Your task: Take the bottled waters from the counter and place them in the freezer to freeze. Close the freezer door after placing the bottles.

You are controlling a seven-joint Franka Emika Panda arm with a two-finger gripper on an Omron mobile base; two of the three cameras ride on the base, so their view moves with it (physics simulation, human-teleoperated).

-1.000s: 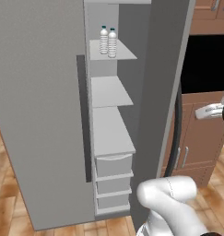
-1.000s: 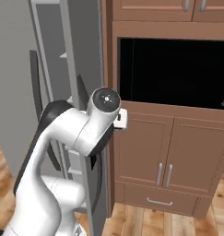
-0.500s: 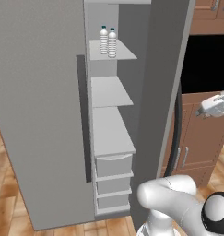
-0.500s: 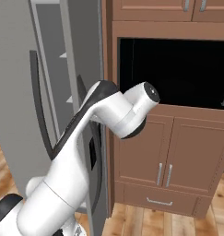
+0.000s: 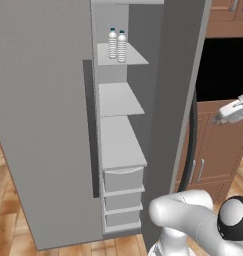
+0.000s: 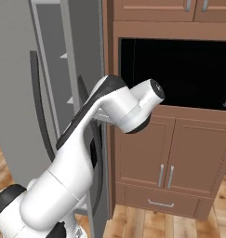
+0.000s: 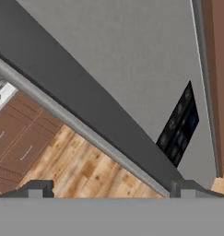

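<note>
Two small clear ribbed bottled waters (image 5: 117, 45) with dark teal caps stand side by side on top shelf, upper centre of left base view, inside tall grey freezer (image 5: 120, 150); unmoved since a second ago. Plain flat grey freezer door (image 5: 43, 120) hangs open at right. White two-finger gripper (image 5: 232, 111) at right edge, about where it was before. Fingers (image 7: 38, 188) spread wide, nothing between them.

A black oven recess (image 6: 179, 69) sits in brown wooden cabinets (image 6: 179, 153) with silver handles (image 6: 165, 175); a drawer (image 6: 161, 203) lies below. Wood-plank floor (image 5: 3, 220) runs underneath. The second door's dark control panel (image 7: 180, 124) appears in the hand view.
</note>
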